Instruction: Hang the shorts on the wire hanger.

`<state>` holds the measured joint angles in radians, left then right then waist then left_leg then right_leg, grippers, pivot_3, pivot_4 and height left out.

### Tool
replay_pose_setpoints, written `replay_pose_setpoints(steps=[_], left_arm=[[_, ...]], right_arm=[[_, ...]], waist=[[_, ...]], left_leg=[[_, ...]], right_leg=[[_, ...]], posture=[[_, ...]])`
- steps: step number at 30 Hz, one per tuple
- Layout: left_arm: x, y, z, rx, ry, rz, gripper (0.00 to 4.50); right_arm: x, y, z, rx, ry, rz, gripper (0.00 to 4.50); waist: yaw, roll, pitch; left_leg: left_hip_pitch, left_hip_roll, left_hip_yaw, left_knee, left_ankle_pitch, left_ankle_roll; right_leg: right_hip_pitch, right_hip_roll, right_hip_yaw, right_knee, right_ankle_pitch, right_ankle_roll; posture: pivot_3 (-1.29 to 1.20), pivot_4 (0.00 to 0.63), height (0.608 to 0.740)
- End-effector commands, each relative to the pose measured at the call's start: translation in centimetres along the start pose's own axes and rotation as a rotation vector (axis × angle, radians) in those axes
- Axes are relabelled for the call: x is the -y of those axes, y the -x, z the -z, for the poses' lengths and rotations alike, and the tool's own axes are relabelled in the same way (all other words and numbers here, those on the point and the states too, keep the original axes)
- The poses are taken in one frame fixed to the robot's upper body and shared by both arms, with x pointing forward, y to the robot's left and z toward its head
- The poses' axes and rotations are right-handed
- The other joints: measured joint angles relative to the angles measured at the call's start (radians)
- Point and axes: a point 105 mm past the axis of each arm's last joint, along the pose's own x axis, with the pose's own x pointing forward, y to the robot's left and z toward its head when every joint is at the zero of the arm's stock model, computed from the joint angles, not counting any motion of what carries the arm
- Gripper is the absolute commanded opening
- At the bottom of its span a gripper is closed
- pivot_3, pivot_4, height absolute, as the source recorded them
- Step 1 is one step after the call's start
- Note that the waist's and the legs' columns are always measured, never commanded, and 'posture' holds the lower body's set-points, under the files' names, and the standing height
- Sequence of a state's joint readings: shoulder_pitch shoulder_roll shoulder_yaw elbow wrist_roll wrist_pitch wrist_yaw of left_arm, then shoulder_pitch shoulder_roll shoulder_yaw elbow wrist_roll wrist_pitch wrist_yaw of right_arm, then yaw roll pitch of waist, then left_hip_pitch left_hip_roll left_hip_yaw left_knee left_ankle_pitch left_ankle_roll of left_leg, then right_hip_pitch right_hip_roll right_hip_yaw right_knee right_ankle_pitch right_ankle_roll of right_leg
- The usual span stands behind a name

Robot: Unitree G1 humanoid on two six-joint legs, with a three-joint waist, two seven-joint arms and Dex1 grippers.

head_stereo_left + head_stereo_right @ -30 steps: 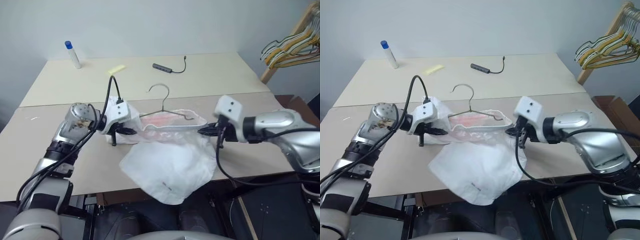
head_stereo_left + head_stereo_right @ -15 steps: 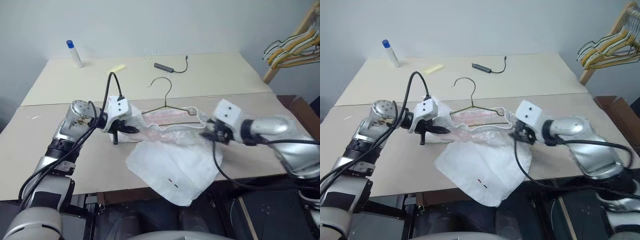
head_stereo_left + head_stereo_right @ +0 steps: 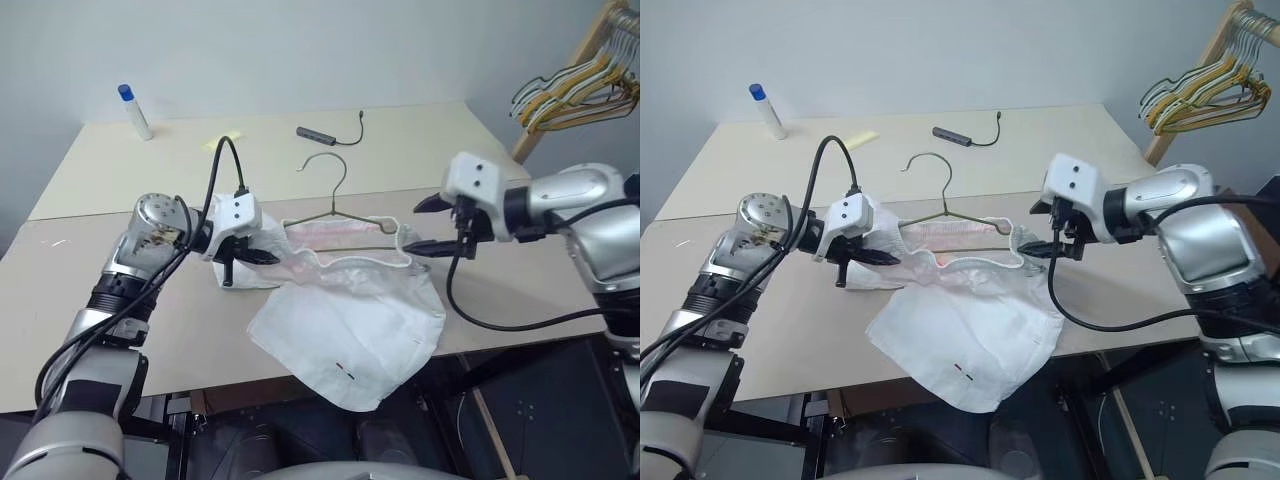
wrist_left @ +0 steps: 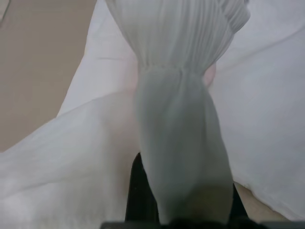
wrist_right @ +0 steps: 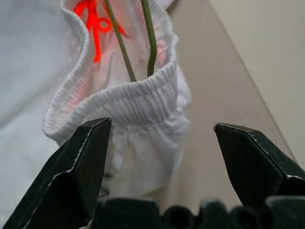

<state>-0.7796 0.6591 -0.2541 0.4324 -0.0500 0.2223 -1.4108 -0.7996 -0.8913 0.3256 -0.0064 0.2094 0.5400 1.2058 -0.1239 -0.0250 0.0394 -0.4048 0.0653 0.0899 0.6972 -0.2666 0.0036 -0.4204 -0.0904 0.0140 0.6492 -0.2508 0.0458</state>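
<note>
White shorts (image 3: 345, 320) spread on the table (image 3: 150, 330), wire hanger (image 3: 335, 205) threaded inside the waistband, hook clear above, left gripper (image 3: 262, 258) pinched shut on the waistband's end, right gripper (image 3: 425, 225) just beside the opposite end, jaws spread wide, empty.

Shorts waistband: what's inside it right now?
Inside the shorts waistband sits the wire hanger: its thin arms run into the opening, hook sticking out above. The cloth covers the hanger's far ends, and how far in it reaches can't be seen.
</note>
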Motion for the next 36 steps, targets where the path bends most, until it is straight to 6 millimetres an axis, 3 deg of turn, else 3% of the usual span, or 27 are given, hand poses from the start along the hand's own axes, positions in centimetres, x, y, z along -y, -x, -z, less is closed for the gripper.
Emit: replay_pose_setpoints(steps=[1, 5, 17, 18, 24, 29, 36], left_arm=[[-0.6, 0.4, -1.9, 0.042, -0.058, -0.009, 0.0], [-0.3, 0.6, -2.2, 0.043, -0.082, 0.012, 0.0], [-0.5, 0.8, -2.6, 0.05, -0.098, 0.016, 0.0], [-0.5, 0.8, -2.7, 0.053, -0.102, 0.019, 0.0], [-0.5, 0.9, -3.2, 0.087, -0.129, 0.039, 0.0], [-1.1, 2.3, -4.1, 0.185, -0.108, 0.036, 1.24], [-5.1, 6.0, -4.7, 0.24, -0.103, -0.201, 3.38]], right_arm=[[0.5, -0.9, -0.8, -0.024, 0.105, -0.017, 4.11], [0.6, -2.2, -0.5, -0.053, 0.121, -0.063, 4.11], [-0.1, -3.1, 0.4, -0.119, 0.156, -0.147, 0.22], [-0.2, -3.1, 0.5, -0.119, 0.152, -0.15, 0.05], [-0.3, -2.7, 0.2, -0.081, 0.09, -0.147, 0.05], [-1.2, -1.2, 0.9, -0.052, -0.026, -0.168, 0.0], [-3.3, 1.2, 3.4, -0.026, -0.297, -0.123, 0.0]], waist=[[0.0, 0.0, 0.0], [0.001, 0.0, 0.0], [0.002, 0.0, 0.0], [0.002, 0.0, 0.0], [0.002, 0.0, 0.0], [0.004, 0.0, 0.0], [0.003, 0.0, 0.0]], left_leg=[[0.0, 0.0, 0.0, 0.0, 0.0, 0.0], [0.0, 0.0, 0.0, 0.0, 0.0, 0.0], [0.0, 0.0, 0.0, 0.0, 0.0, 0.0], [0.0, 0.0, 0.0, 0.0, 0.0, 0.0], [0.0, 0.0, 0.0, 0.0, 0.0, 0.0], [-0.001, 0.0, 0.0, 0.001, 0.0, 0.0], [-0.001, 0.0, -0.001, 0.001, 0.0, 0.0]], right_leg=[[0.0, 0.0, 0.0, 0.0, 0.0, 0.0], [0.0, 0.0, 0.0, 0.0, 0.0, 0.0], [0.0, 0.0, 0.0, 0.001, 0.0, 0.0], [0.0, 0.0, 0.0, 0.001, 0.0, 0.0], [0.0, 0.0, 0.0, 0.001, 0.0, 0.0], [0.0, 0.0, -0.001, 0.001, 0.0, 0.0], [0.0, 0.0, -0.001, 0.001, 0.0, 0.0]], posture=[[-0.09, 0.0, 0.74], [-0.09, 0.0, 0.74], [-0.08, 0.0, 0.74], [-0.08, 0.0, 0.74], [-0.09, 0.0, 0.74], [-0.1, 0.0, 0.74], [-0.11, 0.0, 0.74]])
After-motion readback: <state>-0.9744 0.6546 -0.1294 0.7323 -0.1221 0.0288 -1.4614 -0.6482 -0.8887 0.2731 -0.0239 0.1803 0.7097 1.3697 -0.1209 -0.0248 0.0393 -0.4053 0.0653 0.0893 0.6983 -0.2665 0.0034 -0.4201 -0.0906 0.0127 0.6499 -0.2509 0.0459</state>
